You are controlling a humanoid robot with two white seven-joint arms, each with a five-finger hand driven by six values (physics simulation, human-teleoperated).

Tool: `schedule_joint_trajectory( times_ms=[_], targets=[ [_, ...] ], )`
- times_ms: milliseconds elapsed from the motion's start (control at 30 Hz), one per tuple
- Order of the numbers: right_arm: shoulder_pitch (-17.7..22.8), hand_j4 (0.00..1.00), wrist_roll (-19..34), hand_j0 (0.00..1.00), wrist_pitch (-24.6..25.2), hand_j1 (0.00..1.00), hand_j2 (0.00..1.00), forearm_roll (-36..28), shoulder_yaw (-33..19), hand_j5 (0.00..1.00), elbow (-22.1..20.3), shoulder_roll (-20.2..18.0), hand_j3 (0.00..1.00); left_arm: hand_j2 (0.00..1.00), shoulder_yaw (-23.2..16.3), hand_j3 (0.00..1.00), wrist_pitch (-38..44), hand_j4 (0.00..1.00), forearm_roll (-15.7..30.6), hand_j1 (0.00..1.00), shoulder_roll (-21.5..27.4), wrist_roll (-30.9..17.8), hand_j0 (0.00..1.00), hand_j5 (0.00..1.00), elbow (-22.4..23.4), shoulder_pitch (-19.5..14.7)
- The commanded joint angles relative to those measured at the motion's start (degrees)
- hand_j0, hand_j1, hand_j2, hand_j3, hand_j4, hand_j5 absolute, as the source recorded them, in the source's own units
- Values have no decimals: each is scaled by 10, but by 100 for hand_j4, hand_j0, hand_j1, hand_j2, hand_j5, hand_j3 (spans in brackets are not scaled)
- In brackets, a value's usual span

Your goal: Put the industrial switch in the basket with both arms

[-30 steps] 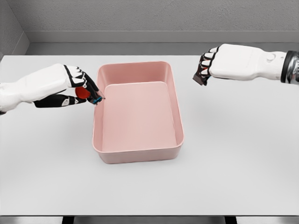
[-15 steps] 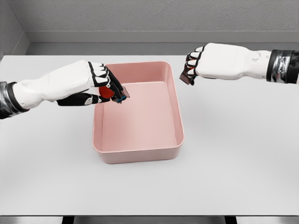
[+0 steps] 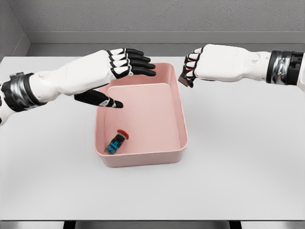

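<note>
From the head view, the switch lies in the near-left corner of the basket, long axis slanting, red cap far-right, the left hand spread wide above, so the curled right hand holding another switch might clip the far rim.

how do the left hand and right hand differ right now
The left hand has its fingers spread open and holds nothing; the right hand is curled into a fist.
The left hand hovers over the pink basket's far left corner; the right hand sits just outside its far right corner.
The industrial switch lies in the basket below the left hand, far from the right hand.
Both are white with black fingers and raised above the table.
</note>
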Motion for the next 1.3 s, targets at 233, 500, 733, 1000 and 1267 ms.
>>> schedule_joint_trajectory(
  times_ms=[233,500,733,1000,1267],
  targets=[
    [-4,42,-1,42,1,42,42,0,0,42,0,3,42,100,2,100,1,100,7,100,27,2,100,100,3,-7],
    [-9,42,10,42,1,42,42,16,2,42,0,54,42,100,51,100,1,100,52,100,161,6,100,100,40,55],
    [-22,43,10,43,1,43,43,17,25,43,-11,81,43,100,54,100,1,100,74,100,190,6,100,100,74,68],
    [-37,54,10,54,1,54,54,16,39,54,-11,102,54,100,57,100,1,100,72,100,191,5,100,100,74,86],
    [-40,100,10,100,1,100,100,15,42,100,-11,110,100,100,58,100,1,100,66,100,188,3,100,100,74,86]
  ],
)
